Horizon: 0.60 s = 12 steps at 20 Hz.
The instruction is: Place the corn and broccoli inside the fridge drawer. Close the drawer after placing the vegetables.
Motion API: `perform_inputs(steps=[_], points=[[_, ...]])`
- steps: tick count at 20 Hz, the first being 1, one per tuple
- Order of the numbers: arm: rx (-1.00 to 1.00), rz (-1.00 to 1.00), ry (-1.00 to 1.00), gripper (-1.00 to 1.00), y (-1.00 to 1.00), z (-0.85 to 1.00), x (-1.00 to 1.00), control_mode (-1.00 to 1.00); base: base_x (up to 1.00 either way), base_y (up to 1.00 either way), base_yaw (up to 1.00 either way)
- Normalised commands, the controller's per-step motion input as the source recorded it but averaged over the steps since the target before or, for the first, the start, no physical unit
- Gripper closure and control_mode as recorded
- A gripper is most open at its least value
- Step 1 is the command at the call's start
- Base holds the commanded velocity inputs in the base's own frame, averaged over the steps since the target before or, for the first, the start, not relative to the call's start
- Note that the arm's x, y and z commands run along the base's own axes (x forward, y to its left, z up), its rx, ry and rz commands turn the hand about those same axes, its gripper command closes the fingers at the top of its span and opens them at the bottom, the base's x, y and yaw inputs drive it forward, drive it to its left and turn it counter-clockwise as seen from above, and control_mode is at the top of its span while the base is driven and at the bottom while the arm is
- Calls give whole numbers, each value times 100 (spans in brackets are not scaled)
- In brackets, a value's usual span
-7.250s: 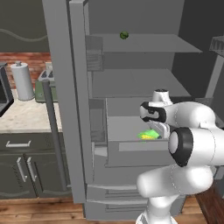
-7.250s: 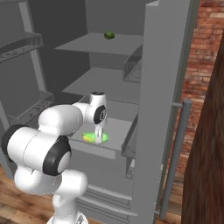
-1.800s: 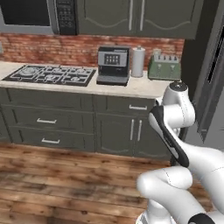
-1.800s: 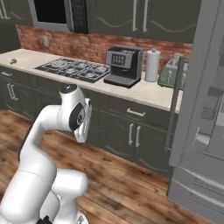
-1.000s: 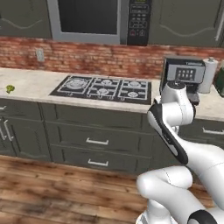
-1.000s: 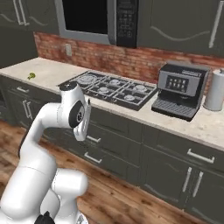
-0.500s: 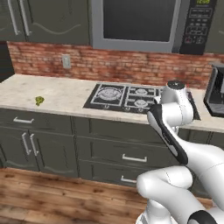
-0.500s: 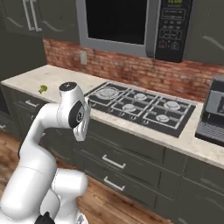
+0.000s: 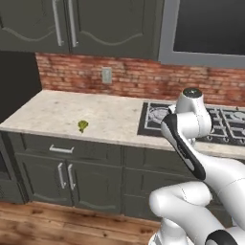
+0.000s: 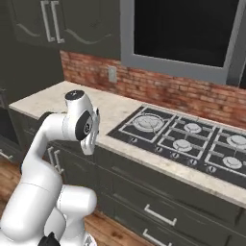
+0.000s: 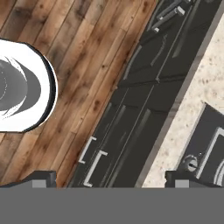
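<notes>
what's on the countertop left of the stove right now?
The broccoli sits alone on the pale speckled countertop, near its front edge, well left of the stovetop. The arm covers a strip of counter beside the stove in both base views, so that patch can't be checked.

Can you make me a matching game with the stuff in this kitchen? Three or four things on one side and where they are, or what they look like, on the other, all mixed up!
Things:
1. broccoli
2. stove
3. wall socket
4. gripper

Places or states:
A. on the red brick wall
B. open, pointing down at the wooden floor and cabinet fronts
C. lying on the pale counter, left of the stove
D. black, set flat into the counter, with round burners

Pairs: 1-C, 2-D, 3-A, 4-B
</notes>
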Motion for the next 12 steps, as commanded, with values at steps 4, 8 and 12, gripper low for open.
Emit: perform_inputs(steps=[4,8,12], points=[[0,0,0,-100,0,0,0,100,78,100,-12],[0,0,0,-100,0,0,0,100,74,100,-15],[0,0,0,-100,0,0,0,100,58,100,-21]])
